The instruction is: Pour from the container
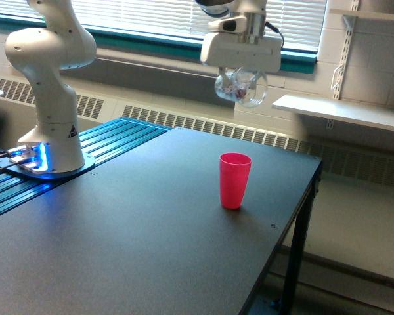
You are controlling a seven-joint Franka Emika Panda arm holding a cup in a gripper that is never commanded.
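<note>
The hand [241, 73] is clamped on the clear glass mug [241, 88], holding it tilted high in the air with some dark reddish contents inside. Below it, an upright pink cup [234, 180] stands on the dark table [131, 236], well apart from the mug.

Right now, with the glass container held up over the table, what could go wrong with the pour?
The container hangs high above the pink cup, so its contents could miss the narrow mouth or bounce out. The light, empty-looking cup could also tip if struck. It stands fairly near the table edge, so spills may reach the floor.
</note>
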